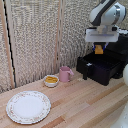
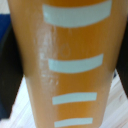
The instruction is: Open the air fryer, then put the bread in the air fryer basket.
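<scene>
The white block gripper [image 1: 99,46] with dark-blue fingers is closed on the flat golden-orange bread slab [image 1: 99,49], which hangs above the pulled-out black box-shaped air fryer basket [image 1: 99,69]. Released off-centre, the slab could catch the drawer's rim and tip out. Beside the basket stand one pink mug [image 1: 65,74], one small white bowl [image 1: 51,80] and one patterned plate [image 1: 28,106].

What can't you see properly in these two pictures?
- Gripper fingers, exterior view: too small and blurred to tell how they clasp the bread.
- Inside of the air fryer basket, exterior view: a dark hollow, its floor not visible.
- Air fryer, exterior view: cut off by the picture's edge and partly behind the arm.
- Everything below, wrist view: the bread fills the picture, blurred.
- White bowl, exterior view: its yellow contents are too small to name.
</scene>
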### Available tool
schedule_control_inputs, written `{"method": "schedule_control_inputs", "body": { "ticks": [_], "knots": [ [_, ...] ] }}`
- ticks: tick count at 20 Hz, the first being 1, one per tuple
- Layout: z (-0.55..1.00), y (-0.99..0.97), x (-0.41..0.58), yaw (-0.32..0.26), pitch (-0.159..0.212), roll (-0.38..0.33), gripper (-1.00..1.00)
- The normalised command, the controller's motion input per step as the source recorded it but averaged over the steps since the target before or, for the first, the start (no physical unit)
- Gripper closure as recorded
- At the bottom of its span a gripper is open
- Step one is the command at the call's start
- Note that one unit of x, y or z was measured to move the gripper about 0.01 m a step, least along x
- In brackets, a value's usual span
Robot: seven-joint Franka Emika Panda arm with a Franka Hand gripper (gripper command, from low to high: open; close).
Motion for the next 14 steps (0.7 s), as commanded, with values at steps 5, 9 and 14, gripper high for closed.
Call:
{"method": "schedule_control_inputs", "body": {
  "ticks": [5,9,14],
  "knots": [
    [-0.25,-0.29,0.530,-0.154,-0.053,0.093,1.00],
    [-0.14,-0.03,0.245,-0.344,-0.015,0.056,1.00],
    [-0.06,-0.07,0.070,-0.364,-0.003,0.014,1.00]
  ]
}}
